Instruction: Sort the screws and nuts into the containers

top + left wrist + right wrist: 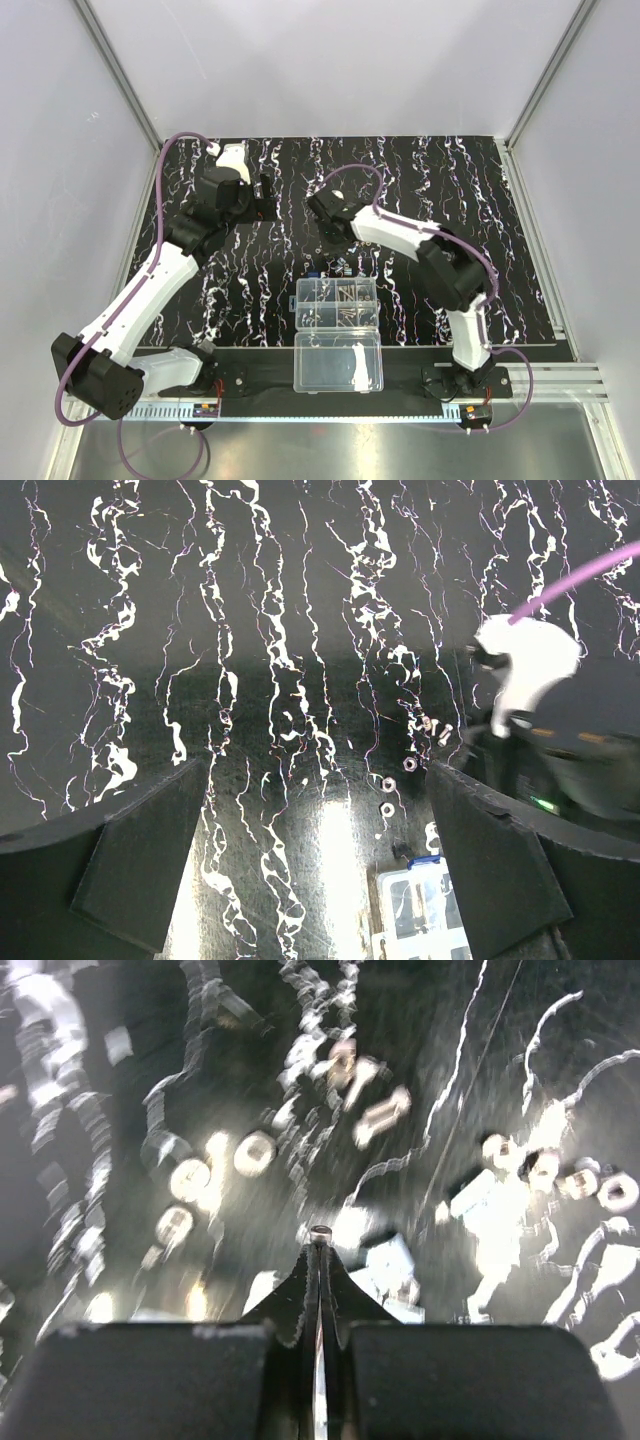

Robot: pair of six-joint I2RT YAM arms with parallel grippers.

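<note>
My right gripper (320, 1235) hovers low over the mat, shut on a tiny round-ended screw (320, 1231) that pokes out at its tips. Loose nuts (255, 1152) lie to its left, and more nuts (618, 1192) lie to its right. Two screws (385, 1115) rest on the mat ahead of it. In the top view this gripper (328, 240) is just behind the clear box of containers (338, 302). My left gripper (320, 870) is open and holds nothing. From high above it sees three nuts (388, 782) and two screws (437, 729) beside the right arm.
The undivided clear lid half (338, 362) lies in front of the containers at the table's near edge. A small blue piece (425, 861) sits at the box's far edge. Metal rails (560, 375) border the black, white-streaked mat (450, 190).
</note>
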